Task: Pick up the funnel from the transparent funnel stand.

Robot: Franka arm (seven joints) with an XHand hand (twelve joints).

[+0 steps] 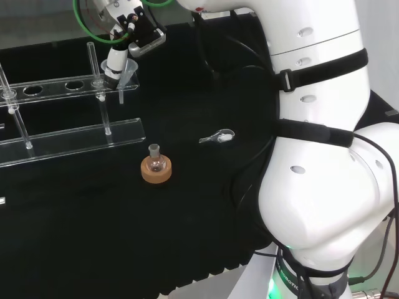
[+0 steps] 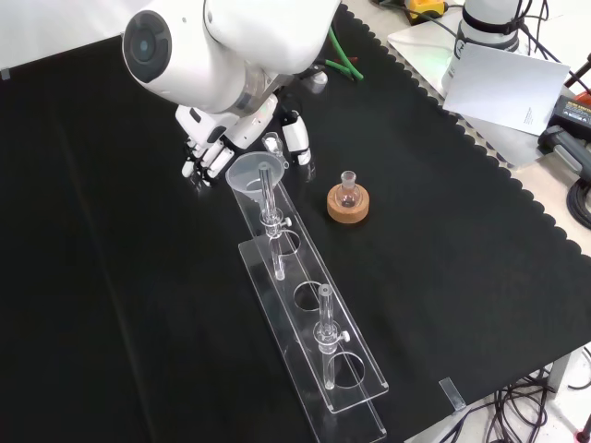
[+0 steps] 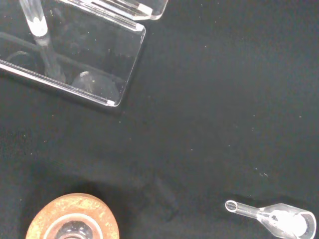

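Observation:
A clear funnel (image 1: 125,73) (image 2: 253,172) sits in the end hole of the transparent stand's (image 1: 57,86) (image 2: 308,310) upper shelf, its stem hanging below the shelf. The black and white hand (image 1: 129,32) (image 2: 214,149) hangs right over it. In the front view the fingers (image 2: 198,164) stand to the funnel's left and the thumb (image 2: 297,140) to its right, with the bowl between them. In the head view one white finger (image 1: 115,62) reaches the funnel's rim. The fingers look fairly straight and are not curled round the bowl.
A small round flask on a cork ring (image 1: 156,169) (image 2: 348,201) (image 3: 74,222) stands near the stand's end. A small clear glass scoop (image 1: 218,136) (image 3: 273,219) lies on the cloth beyond it. The stand's base plate (image 1: 75,141) (image 3: 102,55) and upright posts (image 2: 325,332) run alongside.

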